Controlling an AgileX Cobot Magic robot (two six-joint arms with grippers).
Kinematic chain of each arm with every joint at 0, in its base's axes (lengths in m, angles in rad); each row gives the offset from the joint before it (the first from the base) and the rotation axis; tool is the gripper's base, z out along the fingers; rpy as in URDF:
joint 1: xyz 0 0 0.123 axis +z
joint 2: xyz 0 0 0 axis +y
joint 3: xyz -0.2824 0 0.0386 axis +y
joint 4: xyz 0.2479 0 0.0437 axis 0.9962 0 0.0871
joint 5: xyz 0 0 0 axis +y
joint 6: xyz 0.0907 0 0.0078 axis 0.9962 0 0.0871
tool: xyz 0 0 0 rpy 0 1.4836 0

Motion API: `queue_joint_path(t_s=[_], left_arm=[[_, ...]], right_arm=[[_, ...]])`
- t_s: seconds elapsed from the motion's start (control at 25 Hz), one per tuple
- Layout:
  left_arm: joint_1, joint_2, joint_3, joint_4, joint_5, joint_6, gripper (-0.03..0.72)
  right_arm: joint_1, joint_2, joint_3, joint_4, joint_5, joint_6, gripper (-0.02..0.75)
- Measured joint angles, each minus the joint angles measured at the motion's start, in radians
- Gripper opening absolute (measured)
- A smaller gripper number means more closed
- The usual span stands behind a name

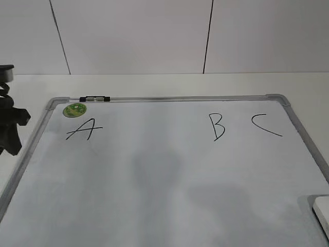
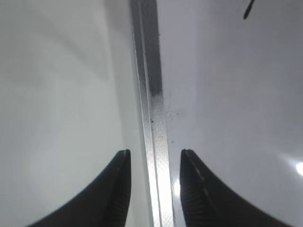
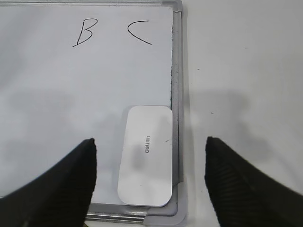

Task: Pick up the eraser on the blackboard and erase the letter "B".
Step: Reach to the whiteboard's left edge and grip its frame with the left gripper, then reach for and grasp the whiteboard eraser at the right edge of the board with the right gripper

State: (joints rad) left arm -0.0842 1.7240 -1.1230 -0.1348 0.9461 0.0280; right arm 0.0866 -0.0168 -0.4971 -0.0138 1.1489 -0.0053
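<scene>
Risk, grasp: the eraser [image 3: 145, 156] lies flat on the blackboard [image 3: 57, 94], tucked into a corner with one long edge just beside the grey frame [image 3: 176, 71]. A finger of the right hand [image 3: 149, 182] coming down on that side could land on the frame rail instead of the board, and the hand would close askew or skid off the smooth shell.
Risk, slip: the plastic top looks glossy and rounded; my guess is a shallow pinch would let it pop out.
Risk, wrong letter: the letter "B" [image 3: 84, 32] stands close beside the letter "C" [image 3: 138, 33], nearer the eraser's side. A wide or drifting stroke could smear the C. The letter "A" [image 1: 82, 128] is well apart, on the far side of the B.
Risk, board shift: the board rests loose on the white counter [image 3: 241, 71]; a hard wipe might push it.
Eraser, look: white rounded rectangle, thin dark base showing at one edge, small grey print along the middle.
Eraser, place: far from the B, down the board on the C side; only its corner shows in the exterior view.
Right hand: fingers spread wide, empty, hovering either side of the eraser without touching.
Left hand [image 2: 152, 189]: parted, holding nothing, straddling the frame rail [image 2: 154, 118] on the A side.
Progress: B intact, eraser not lifted.
</scene>
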Motion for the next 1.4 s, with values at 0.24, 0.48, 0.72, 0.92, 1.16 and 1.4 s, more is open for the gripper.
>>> queue_joint_path(t_s=[0.24,0.48,0.72,0.92,1.16,1.4], left_arm=[[-0.002,0.084,-0.019,0.003,-0.028,0.0,0.26],[-0.002,0.121,-0.019,0.007,-0.071,0.0,0.256],[-0.002,0.157,-0.026,0.027,-0.083,0.0,0.255],[-0.002,0.165,-0.026,0.03,-0.083,0.0,0.229],[-0.004,0.165,-0.027,0.03,-0.083,0.0,0.09],[-0.004,0.165,-0.029,0.02,-0.085,-0.019,0.034]], right_arm=[[0.0,0.0,0.0,0.002,0.0,0.0,0.552],[0.0,0.0,0.0,0.003,0.0,0.005,0.552],[0.0,0.025,-0.002,0.007,0.012,0.005,0.552],[0.0,0.088,-0.006,0.055,0.023,0.005,0.552],[0.0,0.176,-0.07,0.089,0.071,0.023,0.552],[0.0,0.314,-0.14,0.093,0.111,0.072,0.552]])
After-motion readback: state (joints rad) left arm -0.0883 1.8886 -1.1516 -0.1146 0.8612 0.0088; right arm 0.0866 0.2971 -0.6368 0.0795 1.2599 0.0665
